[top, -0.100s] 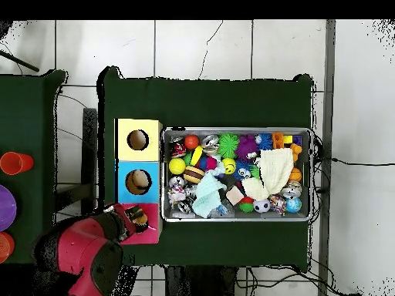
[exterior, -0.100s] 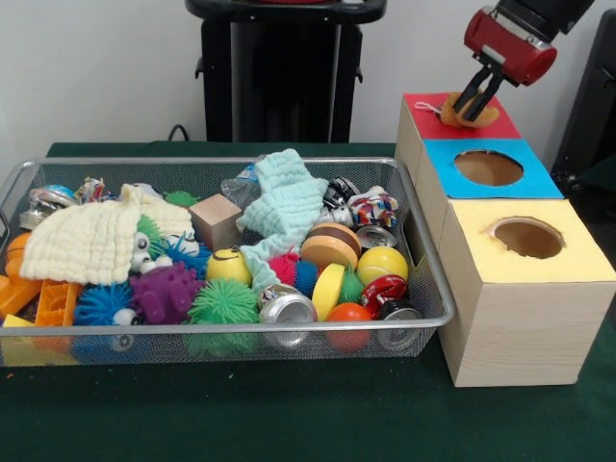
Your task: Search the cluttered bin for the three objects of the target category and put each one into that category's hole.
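Tool [exterior, -0.100s: 474, 104] over red hole [exterior, -0.100s: 460, 109] — orange object.

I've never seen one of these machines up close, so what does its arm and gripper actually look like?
The arm is bulky and rounded, cased in glossy red with black sections. It ends in a cylindrical red wrist, from which the gripper extends: thin dark fingers, far slimmer than the arm. No cables or markings are visible.
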{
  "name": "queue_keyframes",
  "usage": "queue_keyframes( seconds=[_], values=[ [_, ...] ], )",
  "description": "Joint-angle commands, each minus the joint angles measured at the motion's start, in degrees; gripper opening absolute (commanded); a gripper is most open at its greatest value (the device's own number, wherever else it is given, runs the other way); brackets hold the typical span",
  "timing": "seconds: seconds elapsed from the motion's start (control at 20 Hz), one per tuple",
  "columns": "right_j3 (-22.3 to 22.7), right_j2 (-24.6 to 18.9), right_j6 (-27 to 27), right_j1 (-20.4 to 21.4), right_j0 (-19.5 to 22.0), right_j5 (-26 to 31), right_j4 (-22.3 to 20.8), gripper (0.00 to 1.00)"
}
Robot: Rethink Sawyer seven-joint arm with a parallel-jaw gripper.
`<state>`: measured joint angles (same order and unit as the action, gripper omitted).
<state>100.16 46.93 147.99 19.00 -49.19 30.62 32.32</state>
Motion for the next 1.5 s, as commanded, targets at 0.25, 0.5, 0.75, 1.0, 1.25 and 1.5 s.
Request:
queue_keyframes(
  seconds=[0.25, 0.5, 0.75, 1.0, 1.25, 1.5],
  values=[
    [6.3, -8.79, 13.71, 1.92, -0.46, 4.74, 1.62, 0.0],
    [7.25, -9.73, 13.95, 1.59, -0.68, 2.95, 2.02, 0.0],
    [7.87, -10.56, 14.76, 0.93, -0.61, -0.1, 3.03, 0.0],
    [8.6, -11.84, 14.67, 0.43, -0.14, -2.59, 3.96, 0.0],
    [9.65, -12.31, 14.16, 0.38, -0.54, -3.61, 4.43, 0.0],
    [9.79, -12.45, 14.06, 0.85, -0.49, -4.19, 4.77, 0.0]
  ],
)
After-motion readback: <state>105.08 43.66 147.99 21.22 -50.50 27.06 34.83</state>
